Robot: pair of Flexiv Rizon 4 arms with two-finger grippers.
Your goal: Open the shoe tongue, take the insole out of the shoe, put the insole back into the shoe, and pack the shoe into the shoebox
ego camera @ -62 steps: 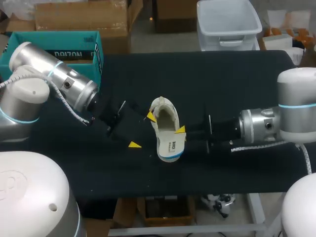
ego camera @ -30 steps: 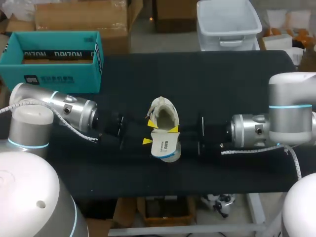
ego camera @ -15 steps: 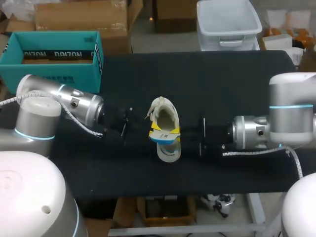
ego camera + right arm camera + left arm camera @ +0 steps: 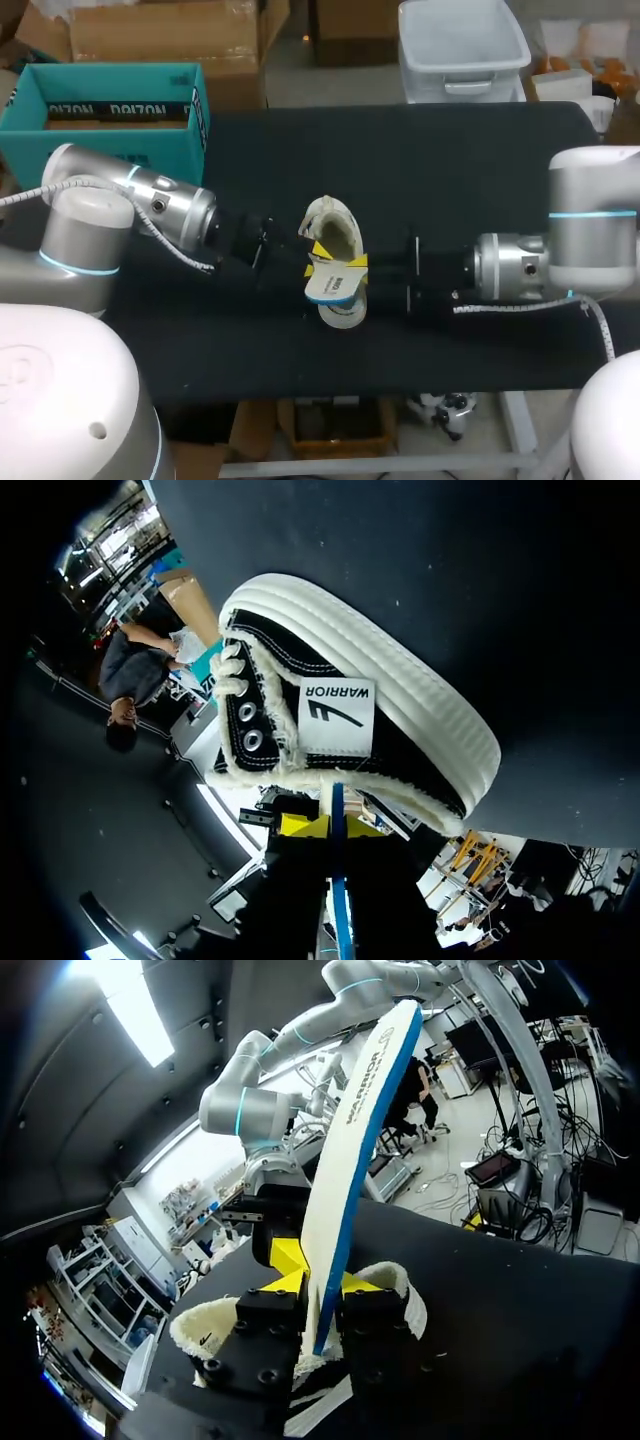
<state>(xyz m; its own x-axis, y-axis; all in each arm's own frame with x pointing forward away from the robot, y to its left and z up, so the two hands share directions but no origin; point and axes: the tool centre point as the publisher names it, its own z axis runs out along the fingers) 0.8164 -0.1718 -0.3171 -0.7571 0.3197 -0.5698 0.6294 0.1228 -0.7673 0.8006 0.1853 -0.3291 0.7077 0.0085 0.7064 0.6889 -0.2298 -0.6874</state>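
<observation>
A white-soled shoe [image 4: 332, 225] with a black upper [image 4: 390, 720] lies mid-table, opening up. Its white insole [image 4: 335, 288] with a blue edge sticks out over the shoe's near end. My left gripper [image 4: 318, 250] comes in from the left and is shut on the insole. In the left wrist view the insole [image 4: 355, 1140] rises edge-on from between the left gripper [image 4: 322, 1305]. My right gripper [image 4: 355, 261] is shut on the insole from the other side; its blue edge [image 4: 337, 860] runs between the right gripper [image 4: 333, 828]. The teal shoebox [image 4: 110, 140] stands open at the far left.
The black table top [image 4: 450, 160] stretches behind and to the right of the shoe. Both arms lie low across the table, left and right of the shoe. The table's front edge runs a short way below the shoe.
My left gripper has come in from the left and closed on the insole beside the right one. The insole's free end has tipped up. The right arm has barely moved.
</observation>
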